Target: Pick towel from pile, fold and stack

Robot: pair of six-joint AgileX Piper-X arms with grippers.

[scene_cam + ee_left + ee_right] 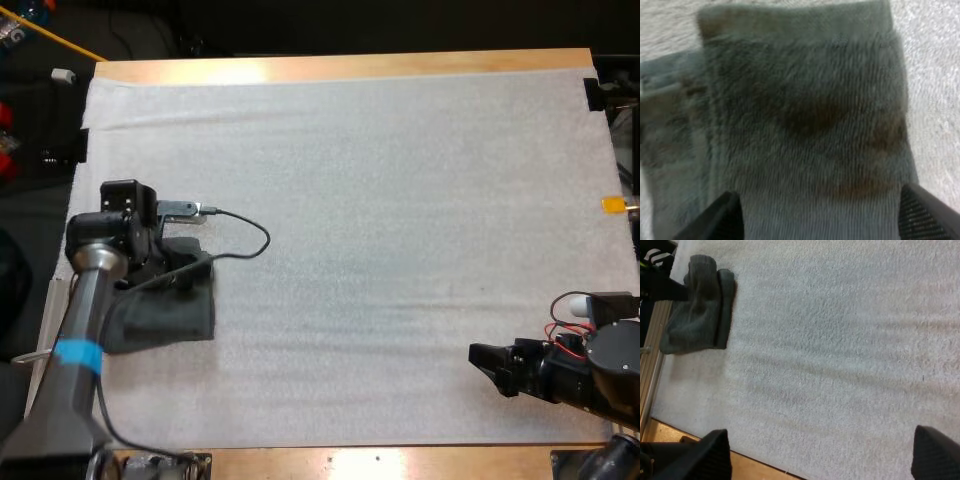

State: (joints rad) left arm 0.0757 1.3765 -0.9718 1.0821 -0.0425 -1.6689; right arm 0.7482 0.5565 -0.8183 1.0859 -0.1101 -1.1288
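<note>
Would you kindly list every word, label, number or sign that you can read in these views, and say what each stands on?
None can be read.
The dark towel, the white mat and the wooden table carry no print.
A patterned object off the table's far left corner may bear markings, but they are too blurred to read.

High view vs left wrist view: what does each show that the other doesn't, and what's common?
Only the high view: the right pincer over the white mat, far from the dark grey-green towel, and the wooden table edging the mat. Only the left wrist view: the towel's nap up close. Both: the left pincer, the folded towel and the mat beside it.
</note>
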